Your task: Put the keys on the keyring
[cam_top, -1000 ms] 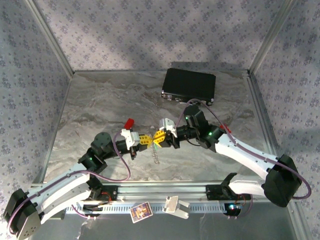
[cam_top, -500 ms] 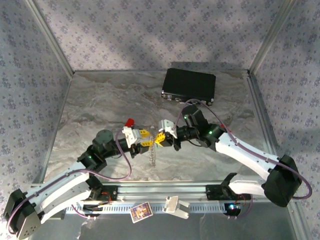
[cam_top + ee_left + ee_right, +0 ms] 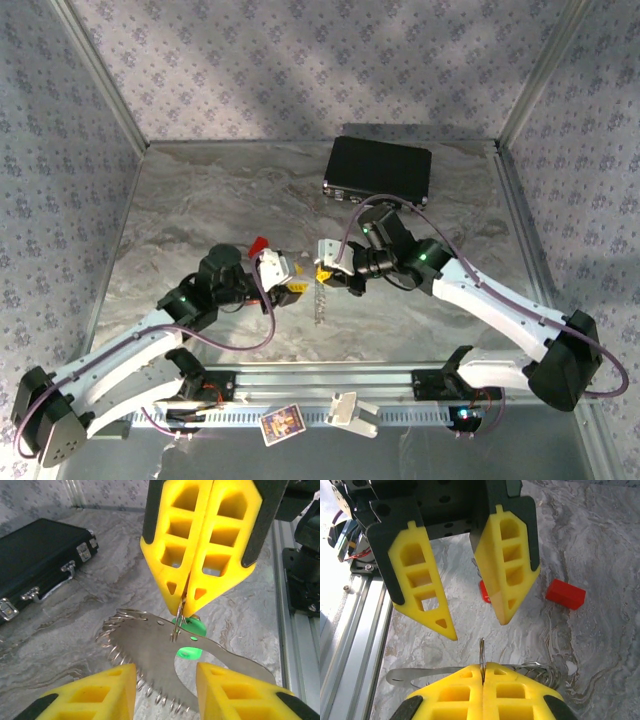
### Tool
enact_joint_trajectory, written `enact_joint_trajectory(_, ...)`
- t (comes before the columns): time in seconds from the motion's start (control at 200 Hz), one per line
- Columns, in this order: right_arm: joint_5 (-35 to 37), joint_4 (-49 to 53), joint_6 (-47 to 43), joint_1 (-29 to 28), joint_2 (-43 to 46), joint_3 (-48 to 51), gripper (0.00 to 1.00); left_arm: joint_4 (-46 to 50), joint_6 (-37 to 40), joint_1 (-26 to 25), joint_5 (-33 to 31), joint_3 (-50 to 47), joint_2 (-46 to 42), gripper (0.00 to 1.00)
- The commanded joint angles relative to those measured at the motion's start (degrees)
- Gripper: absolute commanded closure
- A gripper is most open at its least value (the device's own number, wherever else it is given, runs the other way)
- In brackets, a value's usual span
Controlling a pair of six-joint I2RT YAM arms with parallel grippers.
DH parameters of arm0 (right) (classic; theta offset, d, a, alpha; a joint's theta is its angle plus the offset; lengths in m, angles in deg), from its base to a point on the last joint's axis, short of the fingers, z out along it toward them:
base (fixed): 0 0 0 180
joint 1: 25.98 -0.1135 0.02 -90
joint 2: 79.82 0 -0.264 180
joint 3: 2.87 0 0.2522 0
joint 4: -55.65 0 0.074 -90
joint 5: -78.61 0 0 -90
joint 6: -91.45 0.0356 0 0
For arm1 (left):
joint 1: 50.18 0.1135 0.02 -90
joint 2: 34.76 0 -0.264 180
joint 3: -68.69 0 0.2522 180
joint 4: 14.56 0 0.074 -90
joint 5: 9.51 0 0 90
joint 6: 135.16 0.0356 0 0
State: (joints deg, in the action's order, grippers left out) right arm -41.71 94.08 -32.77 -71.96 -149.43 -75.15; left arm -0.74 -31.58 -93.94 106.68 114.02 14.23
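Note:
The keyring (image 3: pixel 145 650), a flat silvery loop edged with wire coils, hangs above the table; in the top view the keyring (image 3: pixel 320 300) dangles between the arms. My right gripper (image 3: pixel 322 271) is shut on a thin wire ring at its top; the right gripper (image 3: pixel 186 605) and the same right gripper (image 3: pixel 482 669) show the ring pinched in the seam. My left gripper (image 3: pixel 165 680) stands open just short of the loop, nothing between its fingers; from the right wrist the left gripper (image 3: pixel 477 628) gapes. A green key head (image 3: pixel 195 627) shows behind the loop. A small red piece (image 3: pixel 484 592), perhaps the red key, lies half hidden.
A black case (image 3: pixel 378 170) lies at the back of the marble table. A plain red block (image 3: pixel 258 245) sits just beyond my left wrist, and the red block (image 3: pixel 565 593) lies on bare table. The aluminium rail (image 3: pixel 330 385) runs along the near edge.
My left gripper opened and let go. My right gripper closed on the wire ring and now carries the keyring alone.

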Motion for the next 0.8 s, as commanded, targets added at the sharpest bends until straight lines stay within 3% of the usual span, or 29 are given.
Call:
enact_joint_trajectory(0.0,1.43,2.46,-1.63,-0.71,-0.64,-2.63,1.0,0.74,1.88,0.08,3.27,3.01,1.27,0.66)
enact_joint_trajectory(0.195,2.51,3.56,-2.02,-2.01,-1.57,-3.77,1.0,-0.14,2.41,0.04,4.25,2.97,1.7,0.75)
enact_joint_trajectory(0.515,2.12,1.84,-0.97,-3.78,-2.37,-4.32,1.0,-0.93,2.21,0.06,5.19,2.34,2.34,0.78)
enact_joint_trajectory(0.73,1.37,-1.3,2.26,-3.16,-1.07,-2.55,1.0,-1.37,2.5,0.11,5.31,2.01,1.91,1.0)
enact_joint_trajectory(0.795,-0.95,-5.59,5.9,-0.93,1.08,0.3,0.76,-2.46,2.46,0.09,5.39,1.31,1.65,1.0)
